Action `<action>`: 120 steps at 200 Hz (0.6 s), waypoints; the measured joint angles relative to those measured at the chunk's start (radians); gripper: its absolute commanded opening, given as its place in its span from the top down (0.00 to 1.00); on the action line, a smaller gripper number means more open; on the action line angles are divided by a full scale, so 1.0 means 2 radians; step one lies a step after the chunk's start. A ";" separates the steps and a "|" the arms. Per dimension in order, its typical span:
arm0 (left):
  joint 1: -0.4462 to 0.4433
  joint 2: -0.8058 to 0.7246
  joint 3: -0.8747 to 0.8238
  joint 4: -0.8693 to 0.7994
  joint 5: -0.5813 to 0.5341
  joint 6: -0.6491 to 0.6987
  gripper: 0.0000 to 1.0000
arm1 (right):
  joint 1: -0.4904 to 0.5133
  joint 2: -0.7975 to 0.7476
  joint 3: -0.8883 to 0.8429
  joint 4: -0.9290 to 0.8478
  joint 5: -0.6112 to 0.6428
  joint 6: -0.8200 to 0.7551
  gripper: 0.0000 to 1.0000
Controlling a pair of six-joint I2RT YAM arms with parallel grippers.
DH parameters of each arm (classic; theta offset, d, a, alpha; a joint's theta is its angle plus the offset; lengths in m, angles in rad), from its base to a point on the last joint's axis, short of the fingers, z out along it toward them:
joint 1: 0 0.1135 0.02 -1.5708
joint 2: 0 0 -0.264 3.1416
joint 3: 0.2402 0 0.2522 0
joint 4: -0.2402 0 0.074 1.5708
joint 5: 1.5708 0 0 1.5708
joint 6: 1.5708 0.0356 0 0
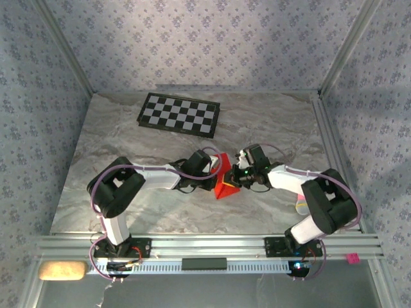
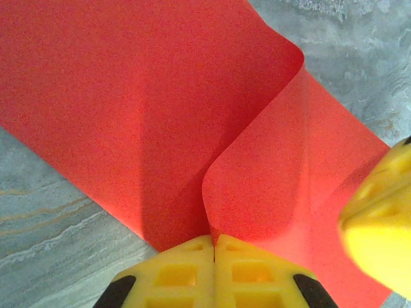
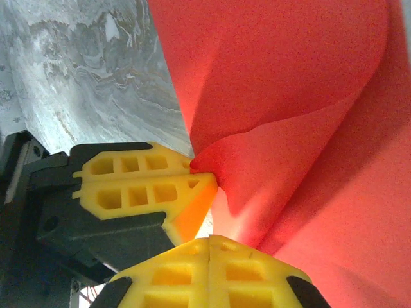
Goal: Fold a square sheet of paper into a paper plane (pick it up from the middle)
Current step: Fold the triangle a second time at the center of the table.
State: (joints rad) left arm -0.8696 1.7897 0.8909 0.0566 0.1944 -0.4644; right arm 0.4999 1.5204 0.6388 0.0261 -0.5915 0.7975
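Note:
The square sheet of paper (image 1: pixel 227 184) is bright red and stands bent up off the marble table between the two arms. My left gripper (image 1: pixel 216 172) is shut on a curled fold of the sheet (image 2: pixel 192 115), its yellow fingertips (image 2: pixel 192 256) pressed together at the pinch (image 2: pixel 214 239). My right gripper (image 1: pixel 238 171) comes in from the other side, its jaws (image 3: pixel 210 241) shut where the paper's (image 3: pixel 289 96) lower edge meets their tips. The left gripper (image 3: pixel 194 174) clamps a paper corner just above them. One right finger (image 2: pixel 379 237) overlaps the sheet's edge.
A black-and-white checkerboard (image 1: pixel 179 114) lies flat at the back of the table. Aluminium frame rails (image 1: pixel 205 246) run along the near edge, and patterned walls close in the sides. A tan pad (image 1: pixel 61 270) sits outside the rail at lower left.

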 measured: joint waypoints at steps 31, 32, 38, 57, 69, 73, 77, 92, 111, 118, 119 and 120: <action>0.000 0.000 0.000 0.000 0.000 0.000 0.99 | 0.005 0.022 0.002 0.020 -0.001 0.009 1.00; 0.000 0.000 0.000 0.000 0.000 0.000 0.99 | 0.005 0.022 0.002 0.020 -0.001 0.010 1.00; 0.000 0.000 0.000 0.000 0.000 0.000 0.99 | 0.006 0.026 0.002 0.023 -0.002 0.011 1.00; 0.000 0.000 0.000 0.000 0.000 0.000 0.99 | 0.006 0.032 0.002 0.031 -0.004 0.013 1.00; 0.000 0.000 0.000 0.000 0.000 0.000 0.99 | 0.006 0.035 0.002 0.037 -0.004 0.014 1.00; 0.000 0.000 0.000 0.000 0.000 0.000 0.99 | 0.006 0.036 0.002 0.038 -0.004 0.013 1.00; 0.000 0.000 0.000 0.000 0.000 0.000 0.99 | 0.006 0.037 0.002 0.039 -0.004 0.013 1.00; 0.000 0.000 0.000 0.000 0.000 0.000 1.00 | 0.006 0.042 0.002 0.043 -0.004 0.013 1.00; 0.000 0.000 0.000 0.000 0.000 0.000 0.99 | 0.005 0.045 0.001 0.045 -0.004 0.013 1.00; 0.000 0.000 0.000 0.000 0.000 0.000 0.99 | 0.004 0.046 -0.001 0.048 -0.004 0.013 1.00; 0.000 0.000 0.000 0.000 0.000 0.000 1.00 | 0.004 0.046 -0.002 0.049 -0.004 0.013 1.00; 0.000 0.000 0.000 0.000 0.000 0.000 1.00 | 0.004 0.047 -0.002 0.049 -0.004 0.013 1.00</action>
State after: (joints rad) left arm -0.8696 1.7897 0.8909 0.0566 0.1944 -0.4644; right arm 0.5076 1.6135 0.6346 0.1246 -0.5995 0.8238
